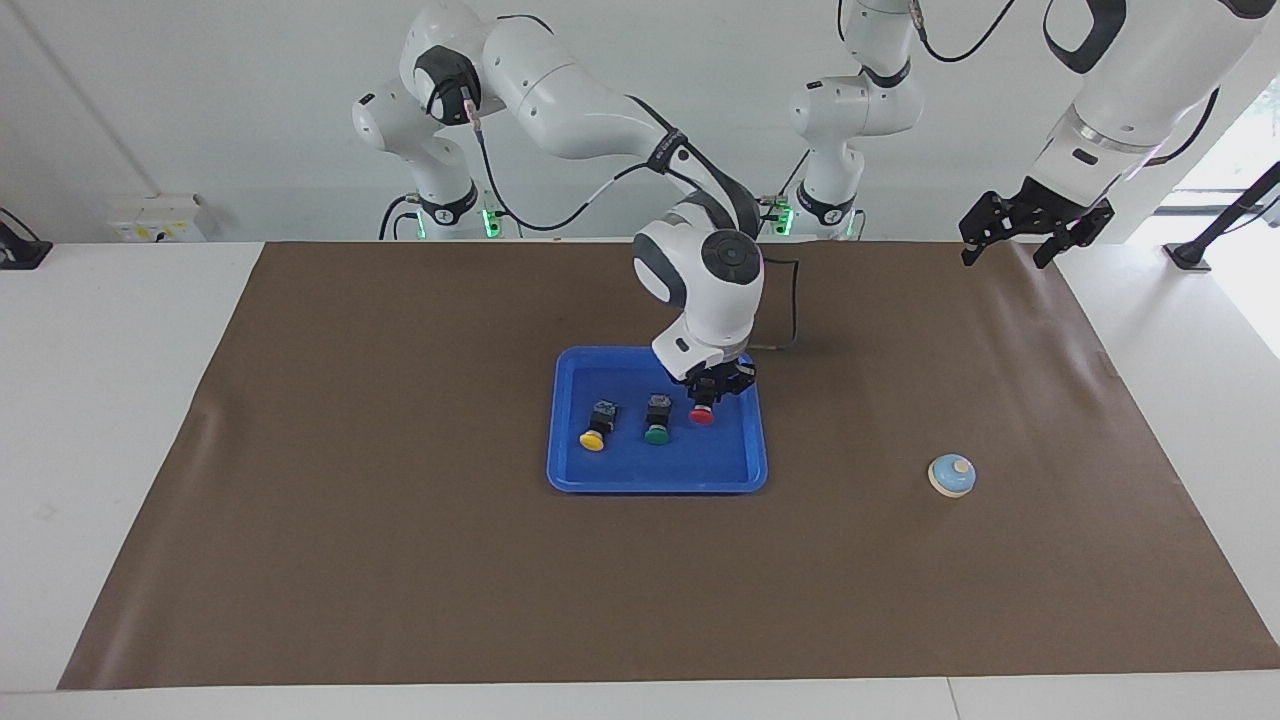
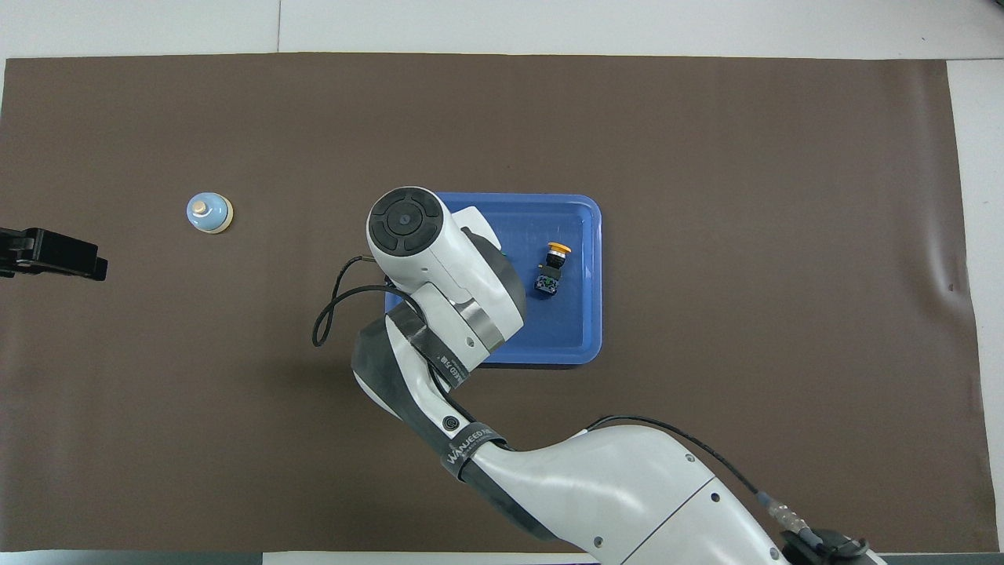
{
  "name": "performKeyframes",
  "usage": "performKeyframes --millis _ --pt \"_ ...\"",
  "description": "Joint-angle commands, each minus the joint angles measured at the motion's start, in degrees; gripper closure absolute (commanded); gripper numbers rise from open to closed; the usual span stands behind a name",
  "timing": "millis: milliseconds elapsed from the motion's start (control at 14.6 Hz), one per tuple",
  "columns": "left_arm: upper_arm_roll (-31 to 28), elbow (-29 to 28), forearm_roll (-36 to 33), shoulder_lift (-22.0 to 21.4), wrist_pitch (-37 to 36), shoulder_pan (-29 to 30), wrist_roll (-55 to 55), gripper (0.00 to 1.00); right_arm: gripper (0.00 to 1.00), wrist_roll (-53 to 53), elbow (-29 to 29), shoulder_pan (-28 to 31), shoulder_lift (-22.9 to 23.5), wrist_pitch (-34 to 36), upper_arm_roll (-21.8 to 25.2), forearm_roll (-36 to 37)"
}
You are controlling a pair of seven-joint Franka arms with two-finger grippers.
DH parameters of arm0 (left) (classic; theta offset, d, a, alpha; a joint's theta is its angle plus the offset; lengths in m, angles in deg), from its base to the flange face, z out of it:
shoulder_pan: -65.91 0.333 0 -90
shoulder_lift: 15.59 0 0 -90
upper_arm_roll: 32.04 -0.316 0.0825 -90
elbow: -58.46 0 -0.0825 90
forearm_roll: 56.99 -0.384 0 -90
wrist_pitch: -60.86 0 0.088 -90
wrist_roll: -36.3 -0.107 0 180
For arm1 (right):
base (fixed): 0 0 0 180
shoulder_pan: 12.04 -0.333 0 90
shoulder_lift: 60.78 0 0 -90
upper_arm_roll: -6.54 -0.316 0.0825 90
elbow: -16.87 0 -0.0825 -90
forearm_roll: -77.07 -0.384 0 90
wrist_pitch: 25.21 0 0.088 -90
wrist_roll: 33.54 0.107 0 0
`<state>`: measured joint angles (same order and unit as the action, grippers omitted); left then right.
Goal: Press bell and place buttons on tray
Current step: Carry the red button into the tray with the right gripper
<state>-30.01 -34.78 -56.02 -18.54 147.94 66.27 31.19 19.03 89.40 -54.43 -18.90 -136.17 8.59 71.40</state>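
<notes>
The blue tray [image 1: 722, 458] [image 2: 590, 314] lies mid-table. On its floor lie the yellow button [image 1: 594, 427] [image 2: 553, 265] and, beside it, the green button [image 1: 657, 421]. My right gripper [image 1: 706, 398] hangs low over the tray's part toward the left arm's end, shut on the red button [image 1: 703, 416], cap down. Whether the cap touches the tray floor I cannot tell. In the overhead view the right arm hides that gripper and the red and green buttons. The light blue bell [image 1: 951, 475] [image 2: 209, 213] sits on the mat toward the left arm's end. My left gripper [image 1: 1008, 245] [image 2: 86, 263] waits open, raised over the mat's edge.
A brown mat [image 1: 400, 560] covers the table, with white tabletop around it. The right arm's black cable [image 2: 329, 306] loops out over the mat beside the tray.
</notes>
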Motion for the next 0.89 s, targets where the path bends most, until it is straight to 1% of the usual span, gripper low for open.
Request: performKeyframes --millis 0,206,275,344,412,550,618,824 --pt "-0.18 -0.28 0.35 -0.74 -0.42 0.09 -0.43 0.0 1.0 0.33 -1.51 -0.14 0.93 -0.65 0.33 -0.39" --pt "-0.18 -0.28 0.35 -0.74 -0.42 0.09 -0.43 0.0 1.0 0.86 0.76 -1.55 0.4 -4.78 0.33 -0.39" --pt "-0.18 -0.28 0.35 -0.74 -0.42 0.09 -0.43 0.0 0.99 1.47 1.29 -1.64 0.23 -5.48 0.33 -0.3" --pt "-0.18 -0.28 0.35 -0.74 -0.42 0.09 -0.43 0.0 0.41 1.65 1.47 -1.64 0.22 -5.58 0.42 -0.22" --pt "-0.18 -0.28 0.35 -0.74 -0.42 0.09 -0.43 0.0 0.1 1.65 1.48 -1.64 0.22 -5.58 0.42 -0.04" --pt "-0.18 -0.28 0.35 -0.74 -0.42 0.09 -0.43 0.0 0.0 1.83 1.39 -1.64 0.14 -5.14 0.5 -0.04" --pt "-0.18 -0.28 0.35 -0.74 -0.42 0.09 -0.43 0.0 0.0 1.83 1.3 -1.64 -0.13 -4.53 0.68 -0.04" --pt "-0.18 -0.28 0.35 -0.74 -0.42 0.09 -0.43 0.0 0.0 2.09 1.3 0.37 -3.54 -0.41 1.47 -0.13"
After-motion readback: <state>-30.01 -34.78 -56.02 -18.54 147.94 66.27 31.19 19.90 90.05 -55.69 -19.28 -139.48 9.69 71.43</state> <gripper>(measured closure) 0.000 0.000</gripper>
